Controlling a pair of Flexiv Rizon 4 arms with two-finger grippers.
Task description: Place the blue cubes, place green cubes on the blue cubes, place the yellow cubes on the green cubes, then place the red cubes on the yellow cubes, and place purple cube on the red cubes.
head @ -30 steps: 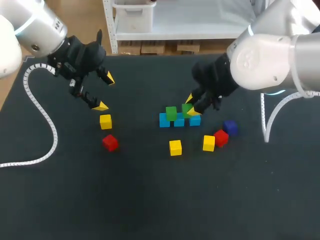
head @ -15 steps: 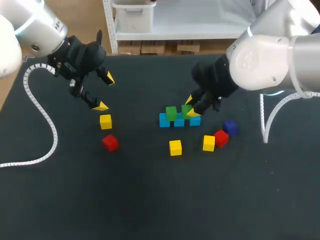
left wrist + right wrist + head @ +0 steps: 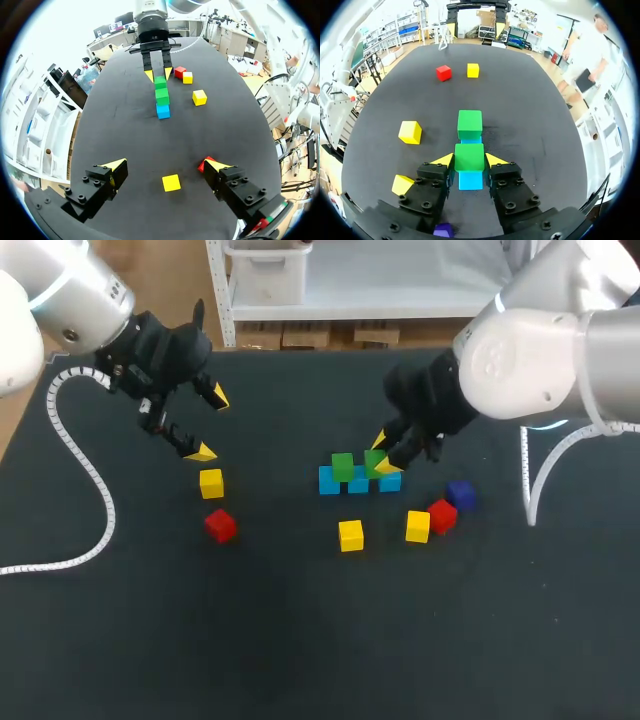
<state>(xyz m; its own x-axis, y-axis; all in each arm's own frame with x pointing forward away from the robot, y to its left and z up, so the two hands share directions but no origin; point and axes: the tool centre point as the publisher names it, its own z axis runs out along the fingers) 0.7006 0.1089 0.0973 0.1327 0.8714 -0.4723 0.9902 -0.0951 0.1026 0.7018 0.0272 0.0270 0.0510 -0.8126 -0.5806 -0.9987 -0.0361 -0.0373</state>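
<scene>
Though in right hand (image 3: 470, 161), green cube (image 3: 469, 154) level

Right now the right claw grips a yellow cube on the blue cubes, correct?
No. The right claw grips a green cube, not yellow, on the blue cubes; the right wrist view shows it.

robotics lab: robot arms (image 3: 540, 350), black table (image 3: 300, 640)
</scene>
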